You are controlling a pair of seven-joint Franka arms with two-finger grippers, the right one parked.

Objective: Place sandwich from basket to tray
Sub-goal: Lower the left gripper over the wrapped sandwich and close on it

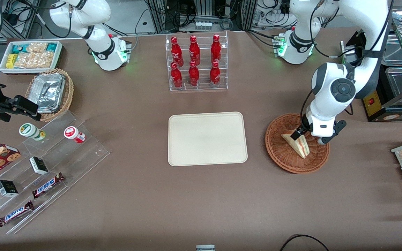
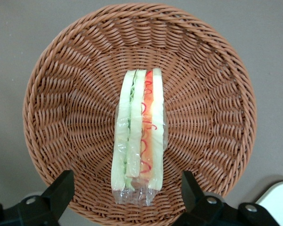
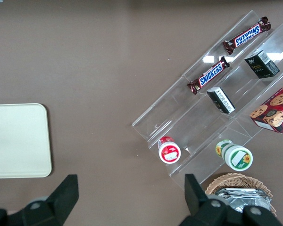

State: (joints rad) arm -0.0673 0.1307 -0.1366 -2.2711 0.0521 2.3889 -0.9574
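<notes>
The wrapped triangular white-bread sandwich [image 2: 139, 136] is seen lying in the round reddish-brown wicker basket [image 2: 212, 99], toward the working arm's end of the worktop [image 1: 145, 195]. The tool [image 2: 127, 195] is held spread wide above it, not touching. The flat cream-beige tray [image 1: 207, 138] is set beside the basket.

Reddish-brown woven wicker on the basket [image 2: 212, 117], ribs fanning out from the middle. Pale white bread with green and red stripes of filling on the sandwich [image 2: 139, 136], under clear wrap. Plain cream-beige on the tray [image 1: 207, 138]. Black fingers [image 2: 59, 190] on the gripper [image 2: 127, 193], white arm [image 1: 340, 87] above with dark grey joints. Flat brown all over the table [image 1: 187, 202]. Bright red bottles [image 1: 194, 61] with white script, in a clear rack [image 1: 197, 87].
</notes>
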